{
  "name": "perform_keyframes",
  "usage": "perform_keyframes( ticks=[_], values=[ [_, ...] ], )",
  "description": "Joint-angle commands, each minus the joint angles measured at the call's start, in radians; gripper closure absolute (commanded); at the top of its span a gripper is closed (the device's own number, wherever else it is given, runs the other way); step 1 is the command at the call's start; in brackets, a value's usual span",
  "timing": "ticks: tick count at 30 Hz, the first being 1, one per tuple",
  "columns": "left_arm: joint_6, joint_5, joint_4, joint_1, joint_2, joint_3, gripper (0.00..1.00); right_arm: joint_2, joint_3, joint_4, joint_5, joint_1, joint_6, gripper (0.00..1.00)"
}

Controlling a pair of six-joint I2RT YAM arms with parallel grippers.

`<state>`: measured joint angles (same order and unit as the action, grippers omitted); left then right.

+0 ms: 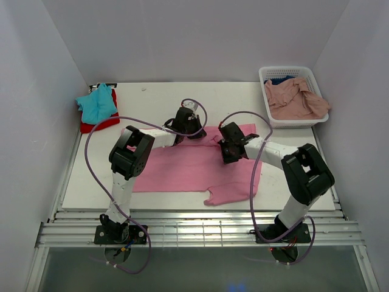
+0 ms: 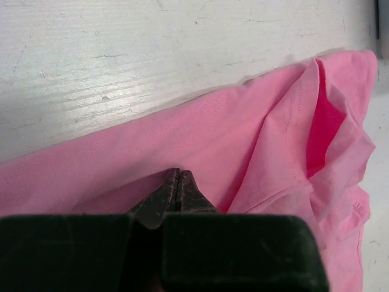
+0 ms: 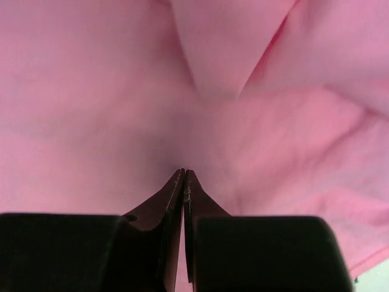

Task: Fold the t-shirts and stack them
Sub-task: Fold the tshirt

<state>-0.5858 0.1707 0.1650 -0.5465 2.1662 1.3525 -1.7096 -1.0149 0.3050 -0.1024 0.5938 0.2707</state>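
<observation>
Seen from above, a teal t-shirt (image 1: 97, 103) lies bunched at about ten o'clock on the white tabletop (image 1: 182, 94), resting on a red t-shirt (image 1: 107, 123) whose edge shows below and to its right.

The left hand (image 1: 188, 125) reaches to the middle of the tabletop and sits over the far edge of the bright pink t-shirt (image 1: 188, 167). In the left wrist view its fingers are pressed flat together, clenched with no gap, their tips (image 2: 178, 182) against the pink cloth. Whether a fold is caught between them cannot be told. From those tips, bare tabletop runs across twelve o'clock, and a sleeve opening gapes at about two o'clock.

The bright pink t-shirt is spread flat across the centre of the tabletop, its near hem running toward six o'clock, with one flap hanging lower at about five o'clock.

The right hand (image 1: 231, 149) is moving over the shirt's right half, near the left hand but apart from it. In its wrist view the tips (image 3: 183, 182) are likewise clenched tight on pink cloth, creases fanning out toward twelve o'clock; a pinch cannot be confirmed.

At two o'clock stands a white basket (image 1: 307, 72) holding a dusty salmon-pink t-shirt (image 1: 295, 100), with a dark blue t-shirt (image 1: 281, 79) showing behind it.
</observation>
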Motion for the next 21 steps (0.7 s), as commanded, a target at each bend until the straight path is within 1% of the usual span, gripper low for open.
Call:
perform_keyframes(
  ticks=[1,7,10,11,13,15,16,17,18,19,20,21],
  values=[
    [0.014,-0.020,-0.032,-0.003,-0.035,-0.019,1.00,0.116,0.047,0.014,-0.109,0.052,0.084,0.92],
    [0.011,-0.013,-0.028,-0.003,-0.040,-0.023,1.00,0.228,0.130,0.059,-0.171,0.158,0.180,0.92],
    [0.009,-0.007,-0.027,-0.003,-0.042,-0.027,1.00,0.281,0.145,0.052,-0.238,0.176,0.193,0.92],
    [0.009,-0.005,-0.027,-0.003,-0.045,-0.029,1.00,0.289,0.136,0.048,-0.296,0.175,0.187,0.92],
    [0.010,-0.002,-0.025,-0.003,-0.045,-0.030,1.00,0.272,0.066,0.062,-0.353,0.170,0.167,0.84],
    [0.012,-0.002,-0.027,-0.003,-0.048,-0.035,1.00,0.222,0.006,0.065,-0.390,0.140,0.130,0.63],
    [0.012,-0.003,-0.027,-0.003,-0.049,-0.036,1.00,0.197,-0.055,0.063,-0.398,0.111,0.118,0.60],
    [0.014,-0.005,-0.025,-0.003,-0.052,-0.038,1.00,0.138,-0.089,0.065,-0.407,0.097,0.092,0.59],
    [0.015,-0.007,-0.025,-0.003,-0.054,-0.041,1.00,0.107,-0.121,0.065,-0.421,0.084,0.079,0.58],
    [0.020,-0.010,-0.025,-0.003,-0.055,-0.047,1.00,0.075,-0.187,0.063,-0.436,0.063,0.067,0.58],
    [0.021,-0.014,-0.025,-0.003,-0.057,-0.050,1.00,0.012,-0.220,0.065,-0.450,0.054,0.043,0.57],
    [0.023,-0.016,-0.025,-0.003,-0.060,-0.052,1.00,-0.016,-0.250,0.066,-0.453,0.043,0.032,0.57]
  ],
)
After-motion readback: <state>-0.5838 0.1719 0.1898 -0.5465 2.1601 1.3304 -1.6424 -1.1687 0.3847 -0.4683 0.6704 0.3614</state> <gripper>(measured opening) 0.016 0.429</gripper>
